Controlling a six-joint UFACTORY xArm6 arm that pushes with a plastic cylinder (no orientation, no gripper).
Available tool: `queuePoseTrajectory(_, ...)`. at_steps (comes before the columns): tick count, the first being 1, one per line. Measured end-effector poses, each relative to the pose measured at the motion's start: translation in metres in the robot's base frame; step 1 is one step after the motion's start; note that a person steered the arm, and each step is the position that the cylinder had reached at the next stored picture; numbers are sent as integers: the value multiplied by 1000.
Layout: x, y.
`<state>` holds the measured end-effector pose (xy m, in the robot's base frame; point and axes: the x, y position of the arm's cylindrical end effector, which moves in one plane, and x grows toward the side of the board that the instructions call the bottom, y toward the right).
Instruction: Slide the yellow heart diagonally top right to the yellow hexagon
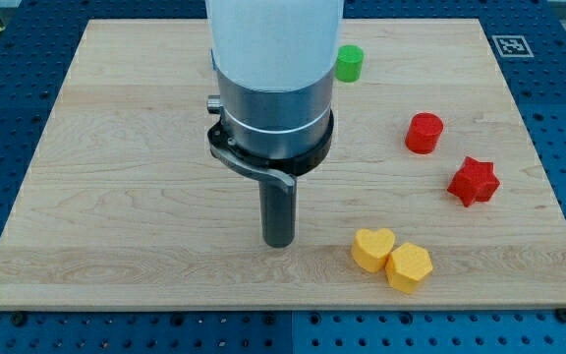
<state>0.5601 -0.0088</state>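
Observation:
The yellow heart (372,249) lies on the wooden board near the view's bottom, right of centre. The yellow hexagon (409,267) sits just to its lower right and touches it. My tip (279,241) is the lower end of the dark rod. It stands to the left of the yellow heart, with a gap of board between them, touching neither yellow block.
A green cylinder (350,63) stands near the view's top, partly beside the arm's body. A red cylinder (424,133) and a red star (474,181) lie at the right. The wooden board (116,197) ends near the view's bottom. The arm's white and grey body (273,88) hides the board's upper middle.

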Motion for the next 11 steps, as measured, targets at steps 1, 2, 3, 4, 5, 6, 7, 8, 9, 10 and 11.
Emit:
queuePoseTrajectory(1, 0, 32)
queuePoseTrajectory(2, 14, 44)
queuePoseTrajectory(3, 42, 34)
queuePoseTrajectory(4, 43, 34)
queuePoseTrajectory(5, 41, 41)
queuePoseTrajectory(6, 26, 69)
queuePoseTrajectory(7, 9, 95)
queuePoseTrajectory(8, 6, 110)
queuePoseTrajectory(9, 6, 122)
queuePoseTrajectory(10, 6, 131)
queuePoseTrajectory(11, 6, 139)
